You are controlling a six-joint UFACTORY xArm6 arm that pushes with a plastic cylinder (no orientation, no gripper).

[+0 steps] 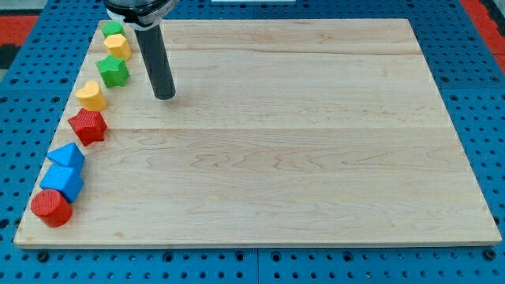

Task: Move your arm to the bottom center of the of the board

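Our board (316, 142) lies pale and bare across its middle on a blue pegboard (489, 95), and its bottom centre, where we must go, sits well below and to the right of my tip (165, 96). We carry no jaws, only a rod. The blocks line the left edge, left of my tip, likely parked clear: green star (114, 72) nearest, yellow heart (91, 95), red star (87, 125), blue cube (62, 181), red cylinder (50, 208).
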